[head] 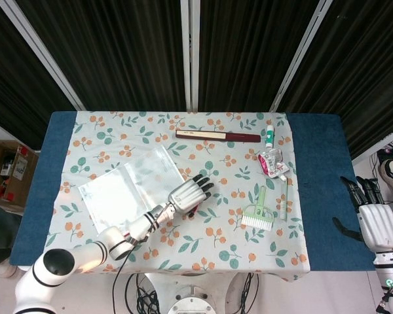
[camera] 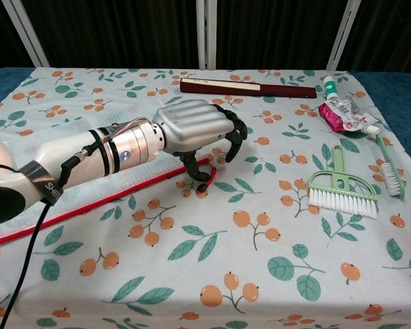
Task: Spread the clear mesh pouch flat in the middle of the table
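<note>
Silver-shelled and dark-fingered, the left hand [camera: 198, 130] hovers low over the red zip edge of the clear mesh pouch [head: 128, 186], its fingers [camera: 233, 137] curled down toward the pull end; from the chest view I cannot tell whether the thumb actually pinches the zip or only touches it. The pouch lies flat enough, but on the left half of the table [head: 314, 183], with its red edge reaching toward the centre, so by my reading the spreading is largely done and the shift to the middle is not. Out past the table's right edge the right hand [head: 376, 219] hangs with fingers apart, holding nothing. Beyond the pouch sit a green brush [camera: 341, 190], a toothbrush [camera: 389, 168], a crumpled pink tube [camera: 342, 113] and a long dark red box [camera: 250, 87]. White lettering on the left arm's black strap is too small to read reliably.
</note>
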